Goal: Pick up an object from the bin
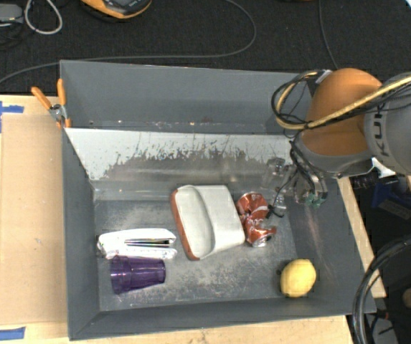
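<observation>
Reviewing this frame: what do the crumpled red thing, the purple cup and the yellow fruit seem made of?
Crumpled red can: thin metal, glossy, judging by sharp creases and silvery glints. Purple cup: probably smooth plastic, slightly translucent wall. Lemon: matte yellow skin; real or plastic, cannot tell.

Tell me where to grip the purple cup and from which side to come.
Probably come from above and close across the round body of the purple cup at mid-length: it lies on its side. The white stapler lies close along its far side, leaving little room there.
</observation>
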Tool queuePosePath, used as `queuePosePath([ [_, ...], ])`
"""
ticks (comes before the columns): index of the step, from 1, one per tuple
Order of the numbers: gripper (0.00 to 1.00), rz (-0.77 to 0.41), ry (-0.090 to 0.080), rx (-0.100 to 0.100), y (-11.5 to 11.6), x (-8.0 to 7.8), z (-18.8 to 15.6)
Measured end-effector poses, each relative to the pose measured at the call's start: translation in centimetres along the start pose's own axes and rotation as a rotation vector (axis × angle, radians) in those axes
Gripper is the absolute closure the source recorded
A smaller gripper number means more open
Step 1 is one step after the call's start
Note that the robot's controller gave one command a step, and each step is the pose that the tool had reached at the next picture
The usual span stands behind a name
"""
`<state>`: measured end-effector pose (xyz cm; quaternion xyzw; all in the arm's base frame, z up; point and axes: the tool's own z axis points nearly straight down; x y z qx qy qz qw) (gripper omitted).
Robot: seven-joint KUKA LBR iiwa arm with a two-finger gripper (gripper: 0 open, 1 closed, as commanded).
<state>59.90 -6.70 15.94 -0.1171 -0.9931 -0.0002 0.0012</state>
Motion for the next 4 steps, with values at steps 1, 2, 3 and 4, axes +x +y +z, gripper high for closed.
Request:
queuePosePath([
  [1,0.00,0.287,0.009,0.003,0.1,0.5,4.3],
  [2,0.00,0.257,-0.001,0.000,-0.2,0.5,8.9],
  [3,1.00,0.454,-0.016,-0.006,-0.9,0.2,8.3],
  [4,1.00,0.453,-0.016,-0.006,-0.9,0.2,8.3],
])
